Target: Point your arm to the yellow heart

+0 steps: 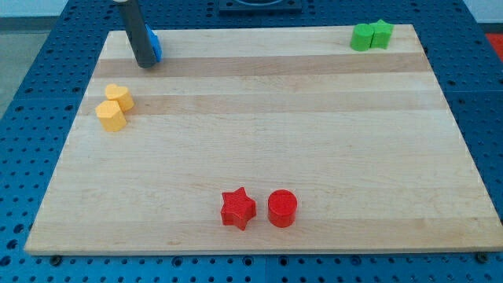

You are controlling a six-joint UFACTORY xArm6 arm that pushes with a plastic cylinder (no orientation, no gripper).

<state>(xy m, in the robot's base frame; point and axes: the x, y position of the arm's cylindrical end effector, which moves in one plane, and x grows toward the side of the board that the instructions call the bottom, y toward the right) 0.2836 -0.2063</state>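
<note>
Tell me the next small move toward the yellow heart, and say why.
Probably slide my tip toward the view's bottom and slightly left. It sits by the blue block near the board's top-left corner, and the yellow heart lies just below it, touching the other yellow block, so stop short.

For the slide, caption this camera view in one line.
My tip rests beside a blue block, above the yellow heart and a second yellow block.
</note>
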